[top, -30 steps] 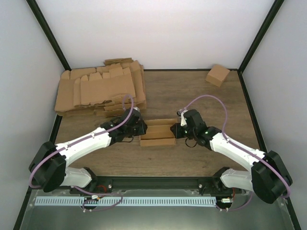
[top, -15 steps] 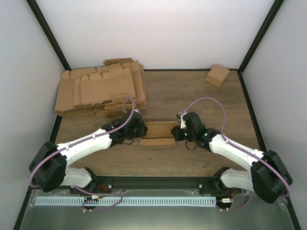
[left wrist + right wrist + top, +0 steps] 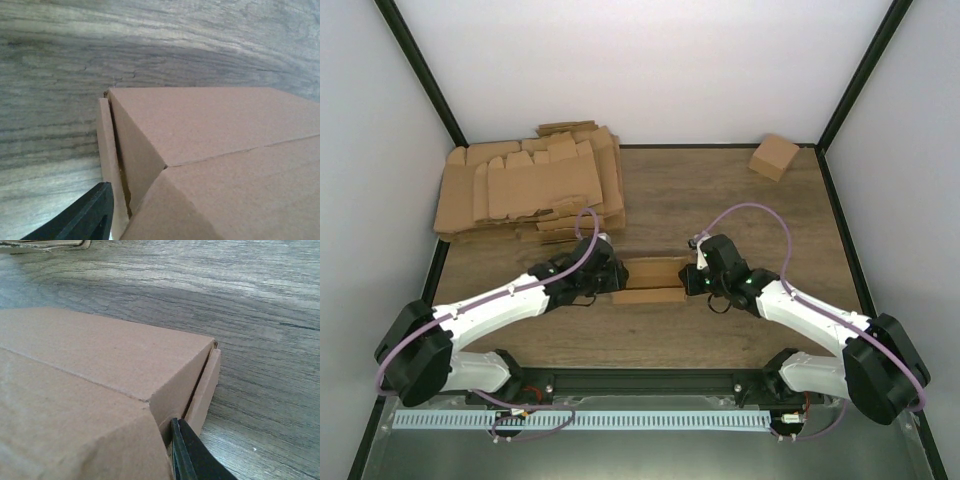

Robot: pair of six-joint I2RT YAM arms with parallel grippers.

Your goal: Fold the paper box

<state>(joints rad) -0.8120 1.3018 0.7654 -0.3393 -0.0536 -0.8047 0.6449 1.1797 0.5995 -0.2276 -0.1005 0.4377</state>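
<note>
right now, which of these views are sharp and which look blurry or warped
Top external: evenly lit, sharp, no glare. Left wrist: the table grain bows from lens distortion; the left claw's finger is a blurred dark shape. Right wrist: the nearest part of the paper box is out of focus, its far corner crisper.

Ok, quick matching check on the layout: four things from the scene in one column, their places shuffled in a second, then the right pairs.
Things:
1. paper box
2. pile of flat blanks
3. small carton
4. right gripper

Places:
A. far right corner
B. at the paper box's right end
C. far left side
D. in the centre

Pairs: 1-D, 2-C, 3-A, 4-B
</note>
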